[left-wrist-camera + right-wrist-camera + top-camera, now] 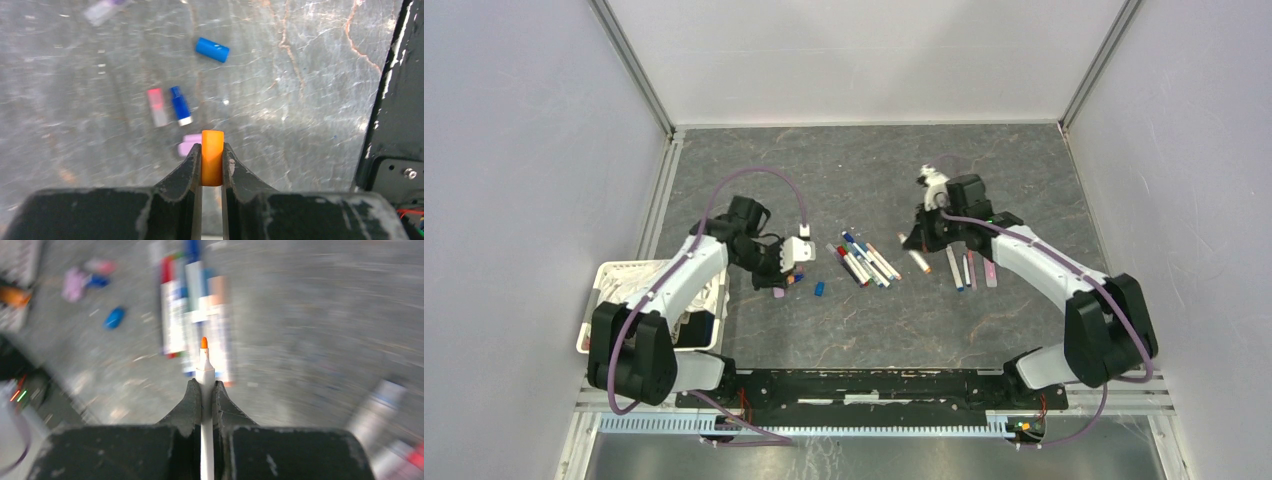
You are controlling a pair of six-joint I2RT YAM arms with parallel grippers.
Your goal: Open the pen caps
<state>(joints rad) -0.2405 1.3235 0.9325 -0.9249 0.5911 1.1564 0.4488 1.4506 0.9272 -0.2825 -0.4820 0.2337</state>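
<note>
Left gripper [212,150] is clamped on an orange cap [212,159]. The cap stands upright between the two fingers, over the left-middle part of the bench [1024,180]. Loose caps are lying on the bench right under it: a lilac cap [188,145] just past the fingertips, then a dark blue cap [180,105] and a pink cap [157,106] side by side. A brighter blue cap [212,49] sits a bit apart from those.

Right gripper [205,386] is squeezed shut on an orange-tipped pen [205,371]. The white barrel runs straight out between the fingers and the orange tip is bare, no cap on it. That view is pretty blurry, but the overhead view puts the pen right of the bench's centre.

A bunch of pens [864,262] lies fanned out around the centre of the bench, between the two arms. A few more pens [970,268] lie side by side under the right arm. A white basket [609,290] is at the bench's left edge, towards the near corner.
</note>
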